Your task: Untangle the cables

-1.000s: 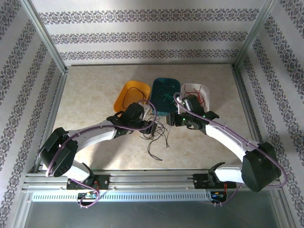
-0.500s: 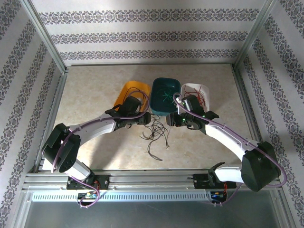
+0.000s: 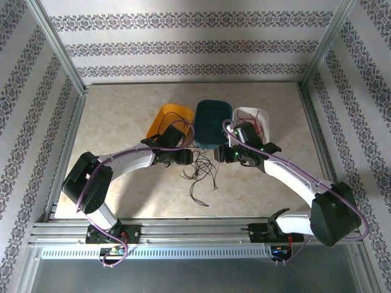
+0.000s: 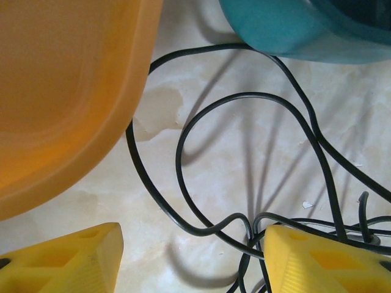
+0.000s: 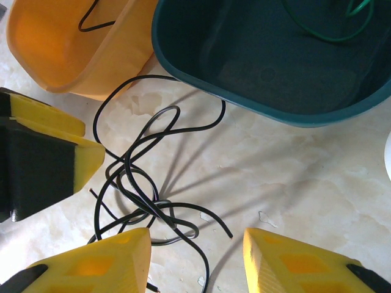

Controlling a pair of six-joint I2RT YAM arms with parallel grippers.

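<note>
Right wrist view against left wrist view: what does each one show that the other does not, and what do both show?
Right wrist view, not the left: the inside of the teal tray with a green cable in it, a black cable inside the orange tray, and the right tool, open. Left wrist view, not the right: the open gap of the left tool, with black strands running along the edge of one finger. Both: the outer walls of the two trays and the tangled black cables on the table.
</note>
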